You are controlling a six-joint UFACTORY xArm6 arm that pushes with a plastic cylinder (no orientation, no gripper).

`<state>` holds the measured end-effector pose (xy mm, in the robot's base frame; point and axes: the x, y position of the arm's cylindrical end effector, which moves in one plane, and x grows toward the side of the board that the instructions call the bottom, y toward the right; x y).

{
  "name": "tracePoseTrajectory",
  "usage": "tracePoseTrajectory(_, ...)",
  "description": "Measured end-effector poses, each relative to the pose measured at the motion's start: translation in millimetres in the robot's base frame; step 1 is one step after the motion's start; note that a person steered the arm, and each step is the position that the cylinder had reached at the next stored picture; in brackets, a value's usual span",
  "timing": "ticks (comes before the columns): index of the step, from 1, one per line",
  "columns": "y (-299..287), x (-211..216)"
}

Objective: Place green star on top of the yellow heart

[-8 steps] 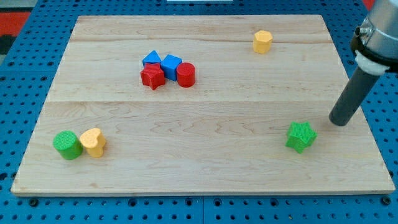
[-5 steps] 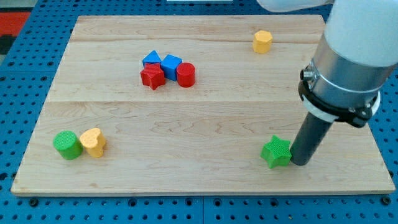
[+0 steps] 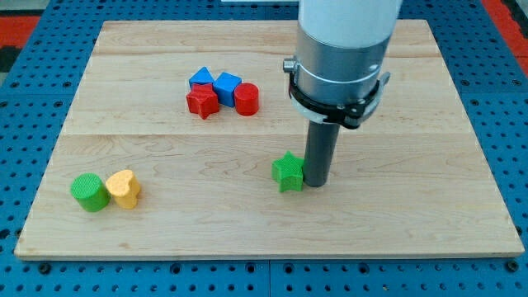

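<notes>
The green star (image 3: 288, 172) is seen slightly below and to the right of the board's centre. My tip (image 3: 316, 183) is set on the wooden board (image 3: 462, 165) at the star's 3 o'clock, touching or all but touching its right side; a gap cannot be made out. No pincer is carried by the arm, only the straight dark rod, so no open or closed state can be reported.

The yellow heart (image 3: 124, 187) is found well apart from the star, at roughly its 9 o'clock, near the board's lower left corner. A green cylinder (image 3: 88, 191) is seated just beside the heart, at the heart's 9 o'clock, apparently touching it.

A tight cluster is noted at the star's 11 o'clock, in the upper left-centre of the board: a red star (image 3: 202, 102), a red cylinder (image 3: 246, 98) at that star's 3 o'clock, and two blue blocks behind them, the left one (image 3: 201, 80) and the right one (image 3: 227, 83), shapes not clearly resolved.

The upper right part of the board is partly hidden by the arm's grey housing (image 3: 342, 49).
</notes>
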<state>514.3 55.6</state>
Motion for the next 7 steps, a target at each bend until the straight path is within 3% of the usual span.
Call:
tracePoseTrajectory(1, -22, -8)
tracePoseTrajectory(4, -162, -19)
tracePoseTrajectory(7, -223, -51)
